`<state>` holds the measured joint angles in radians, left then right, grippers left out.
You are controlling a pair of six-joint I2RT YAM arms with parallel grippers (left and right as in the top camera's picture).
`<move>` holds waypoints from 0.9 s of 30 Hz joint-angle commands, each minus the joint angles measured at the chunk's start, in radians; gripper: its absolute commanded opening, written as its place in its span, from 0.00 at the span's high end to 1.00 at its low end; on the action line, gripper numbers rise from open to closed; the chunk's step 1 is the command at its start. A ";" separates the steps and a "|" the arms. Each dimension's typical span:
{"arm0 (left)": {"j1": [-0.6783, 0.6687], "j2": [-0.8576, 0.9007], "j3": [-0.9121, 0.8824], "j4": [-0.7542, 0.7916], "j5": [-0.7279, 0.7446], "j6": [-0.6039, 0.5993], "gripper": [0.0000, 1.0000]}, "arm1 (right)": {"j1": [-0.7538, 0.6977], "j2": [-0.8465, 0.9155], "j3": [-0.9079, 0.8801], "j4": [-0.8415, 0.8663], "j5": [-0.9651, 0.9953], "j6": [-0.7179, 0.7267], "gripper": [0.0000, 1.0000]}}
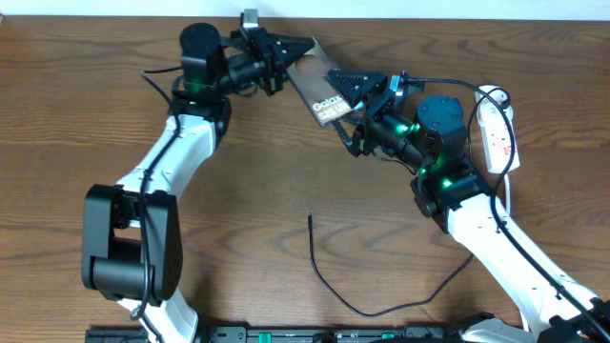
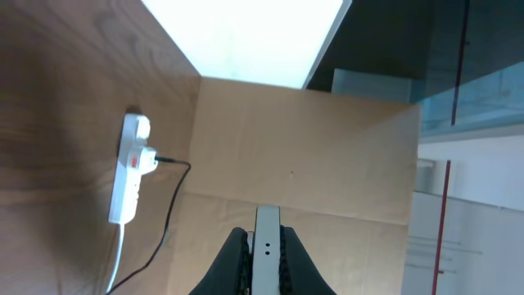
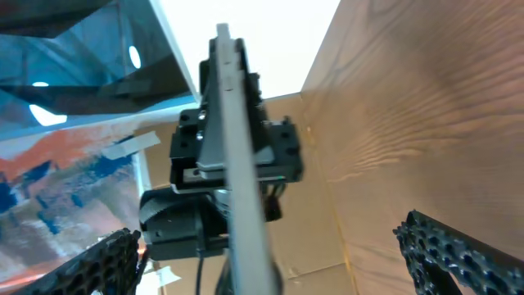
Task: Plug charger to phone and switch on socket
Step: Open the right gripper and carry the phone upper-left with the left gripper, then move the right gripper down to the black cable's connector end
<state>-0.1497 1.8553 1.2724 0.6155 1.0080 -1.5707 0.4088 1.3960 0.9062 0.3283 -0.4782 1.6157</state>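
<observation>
Tabletop (image 1: 286, 181) far edge: left end effector (image 2: 267, 246) clenched on phone (image 1: 319, 84), right end effector (image 3: 270, 233) released.

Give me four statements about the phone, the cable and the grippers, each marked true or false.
1. The left gripper is shut on the phone. True.
2. The right gripper is clamped on the phone. False: its jaws stand open on either side of it.
3. The cable's plug tip is in the phone. False: it lies on the table, apart from the phone.
4. The power strip lies beside the right arm. True.
</observation>
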 commanded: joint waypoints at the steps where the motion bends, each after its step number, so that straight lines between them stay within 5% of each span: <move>1: 0.084 -0.028 0.024 0.015 0.052 0.014 0.93 | -0.002 -0.008 0.015 -0.032 0.002 -0.043 0.01; 12: 0.333 -0.028 0.023 0.015 0.269 0.033 0.93 | -0.010 -0.008 0.014 -0.090 -0.011 -0.158 0.01; 27: 0.390 -0.028 0.023 0.015 0.532 0.150 0.93 | 0.025 -0.008 0.015 -0.465 -0.009 -0.533 0.01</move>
<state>0.2340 1.8549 1.2724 0.6224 1.4540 -1.4605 0.4255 1.3960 0.9092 -0.0834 -0.4961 1.2114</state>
